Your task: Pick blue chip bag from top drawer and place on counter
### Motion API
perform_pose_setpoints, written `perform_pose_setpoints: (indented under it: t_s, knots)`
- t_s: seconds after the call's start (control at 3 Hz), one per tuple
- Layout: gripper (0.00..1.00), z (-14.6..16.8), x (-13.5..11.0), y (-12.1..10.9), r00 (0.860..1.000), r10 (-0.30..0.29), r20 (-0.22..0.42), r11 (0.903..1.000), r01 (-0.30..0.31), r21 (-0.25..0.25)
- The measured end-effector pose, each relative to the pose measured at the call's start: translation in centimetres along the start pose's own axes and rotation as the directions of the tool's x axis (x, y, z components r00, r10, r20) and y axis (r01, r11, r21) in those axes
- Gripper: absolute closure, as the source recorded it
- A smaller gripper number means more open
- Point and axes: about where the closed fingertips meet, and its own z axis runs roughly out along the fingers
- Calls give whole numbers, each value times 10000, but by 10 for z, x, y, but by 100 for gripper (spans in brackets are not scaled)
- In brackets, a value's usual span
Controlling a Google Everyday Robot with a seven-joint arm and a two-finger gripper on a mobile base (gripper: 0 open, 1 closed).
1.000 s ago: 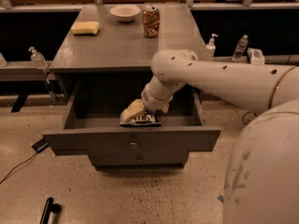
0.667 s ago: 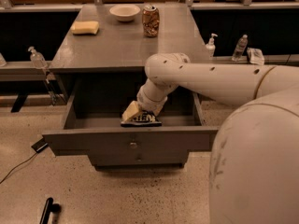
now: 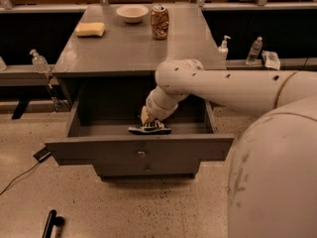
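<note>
Bag: flat on the drawer floor, close behind the front panel, about mid-width.
Gripper: down in the drawer at the bag's rear edge; closed or not, cannot tell.
Drawer: open, under the counter's lip.
Counter: sponge, bowl and can at the back.
Advice: likely best to pinch firmly, lift straight, clear the lip, then set it on the bare near part.
</note>
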Motion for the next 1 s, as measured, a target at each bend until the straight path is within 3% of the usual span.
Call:
perform_pose_setpoints:
  t_s: [0.33,0.67,1.0]
  knots:
    - [99,-16,-16,-7,9767,1583,1448,9801,-1376,-1432]
    - [100,-48,-23,-22,9592,2128,1862,9660,-1779,-1876]
    - [100,-92,-37,-31,9678,1634,1917,9818,-1405,-1277]
